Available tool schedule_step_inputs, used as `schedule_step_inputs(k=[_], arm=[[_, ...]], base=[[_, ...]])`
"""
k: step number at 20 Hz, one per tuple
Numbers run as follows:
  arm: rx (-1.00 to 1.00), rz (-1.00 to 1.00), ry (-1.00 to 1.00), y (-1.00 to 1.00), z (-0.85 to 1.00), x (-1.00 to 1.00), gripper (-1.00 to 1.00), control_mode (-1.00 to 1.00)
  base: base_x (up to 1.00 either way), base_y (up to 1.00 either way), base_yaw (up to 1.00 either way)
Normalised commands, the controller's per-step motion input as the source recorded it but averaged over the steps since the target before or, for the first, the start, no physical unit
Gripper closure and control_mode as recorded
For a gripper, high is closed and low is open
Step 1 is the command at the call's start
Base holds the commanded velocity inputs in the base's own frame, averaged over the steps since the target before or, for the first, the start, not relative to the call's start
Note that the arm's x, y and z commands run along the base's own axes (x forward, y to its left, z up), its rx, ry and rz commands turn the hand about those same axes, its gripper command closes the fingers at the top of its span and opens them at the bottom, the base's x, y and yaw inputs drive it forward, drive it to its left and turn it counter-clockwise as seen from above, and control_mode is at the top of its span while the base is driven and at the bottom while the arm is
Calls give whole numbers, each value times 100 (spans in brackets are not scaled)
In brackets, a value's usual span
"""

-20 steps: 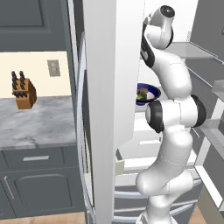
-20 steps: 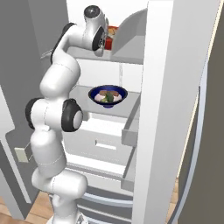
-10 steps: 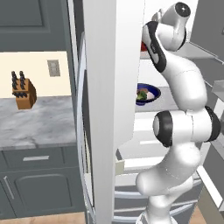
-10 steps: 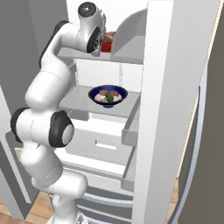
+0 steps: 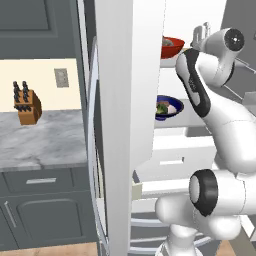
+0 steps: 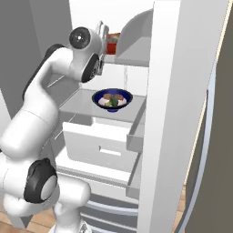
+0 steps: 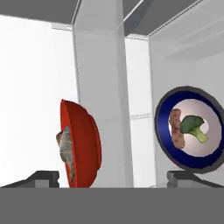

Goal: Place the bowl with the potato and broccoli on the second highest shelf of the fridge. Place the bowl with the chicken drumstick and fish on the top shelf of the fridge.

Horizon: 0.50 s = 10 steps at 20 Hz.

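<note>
sitting on the second highest shelf of the fridge (image 6: 91, 103), the bowl with the potato and broccoli (image 6: 112, 98) holds the potato (image 7: 176, 129) and the broccoli (image 7: 193, 126). above it, a red bowl (image 5: 171, 46) rests on the top shelf of the fridge (image 6: 132, 60), with greyish and golden food showing over its rim. just in front of the red bowl, the tool (image 7: 124, 176) has its fingers spread wide apart, gripping nothing.

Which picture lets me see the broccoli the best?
The hand view: the broccoli appears large and clear, green top and pale stem, beside the potato in the blue bowl. The right base view shows it small but recognisable; the left base view shows just a green speck.
</note>
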Motion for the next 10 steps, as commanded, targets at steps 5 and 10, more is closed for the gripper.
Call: schedule_step_inputs(k=[5,10], arm=[[-2,0,-12,-21,-47,-100,-100,-100],[-4,-1,-7,-7,-29,-100,-100,-100]], base=[[0,0,0],[0,0,0]])
